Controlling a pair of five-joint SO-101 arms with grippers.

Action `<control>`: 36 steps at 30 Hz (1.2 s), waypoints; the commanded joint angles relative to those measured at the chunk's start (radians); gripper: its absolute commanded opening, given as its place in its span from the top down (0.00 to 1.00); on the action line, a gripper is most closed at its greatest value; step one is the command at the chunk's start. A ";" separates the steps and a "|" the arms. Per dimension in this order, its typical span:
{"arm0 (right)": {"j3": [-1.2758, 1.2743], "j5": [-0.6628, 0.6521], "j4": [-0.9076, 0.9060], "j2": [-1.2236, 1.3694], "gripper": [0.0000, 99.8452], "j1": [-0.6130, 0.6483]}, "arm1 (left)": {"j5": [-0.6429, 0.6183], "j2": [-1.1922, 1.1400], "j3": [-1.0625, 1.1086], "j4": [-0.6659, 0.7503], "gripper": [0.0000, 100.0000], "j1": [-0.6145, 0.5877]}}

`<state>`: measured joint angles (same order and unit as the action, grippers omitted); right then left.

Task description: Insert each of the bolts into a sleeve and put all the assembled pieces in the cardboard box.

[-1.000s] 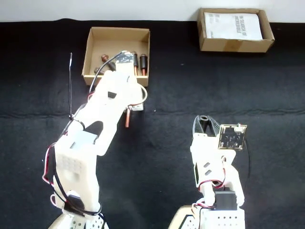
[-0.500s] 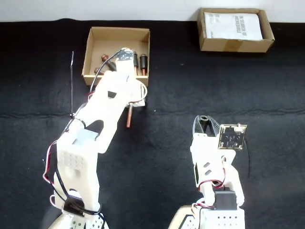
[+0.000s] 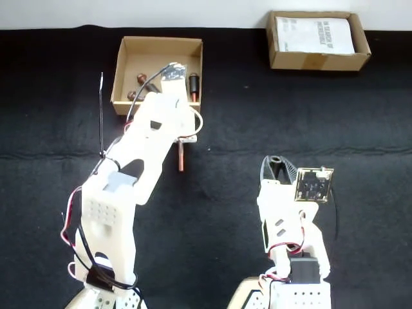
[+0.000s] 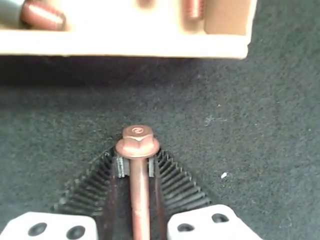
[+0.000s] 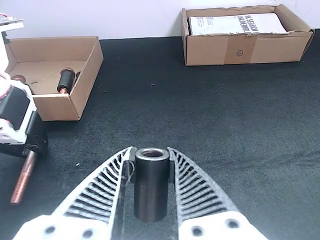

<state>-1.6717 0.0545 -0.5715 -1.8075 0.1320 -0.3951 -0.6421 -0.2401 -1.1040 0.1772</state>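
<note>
1. The left gripper (image 4: 136, 165) is clamping a bolt (image 3: 181, 158) just in front of the box (image 3: 161, 41), and it is shifting a little toward the right arm.
2. The right gripper (image 5: 151, 169) is gripping a sleeve (image 5: 151, 190), well apart from the bolt.
3. Insertion is probably coming next.

- A table (image 3: 244, 109) is covered by a black, felt-like cloth; a few pale specks are seen on it.
- A fold line (image 3: 367, 151) is noted running across the cloth from side to side.
- A plain white wall (image 3: 193, 13) is seen behind the table's far edge.
- Lighting is even; only soft shadows are cast.
</note>
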 commanded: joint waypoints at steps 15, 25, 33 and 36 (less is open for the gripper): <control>-0.005 -0.152 0.243 -0.015 0.99 -0.004 | 0.000 0.073 -0.507 -0.150 0.99 0.027; -0.016 -0.186 0.466 -0.012 0.99 0.054 | 0.000 0.305 -0.504 -0.221 0.99 0.101; -0.070 -0.210 0.516 -0.012 0.99 0.090 | 0.025 0.550 -0.504 -0.311 0.99 0.102; -0.070 -0.210 0.516 -0.012 0.99 0.090 | 0.061 0.648 -0.504 -0.354 0.99 0.105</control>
<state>-1.6717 -0.1450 -0.0775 -1.8075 0.2133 -0.3537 -0.1235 -0.6958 -1.4323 0.2677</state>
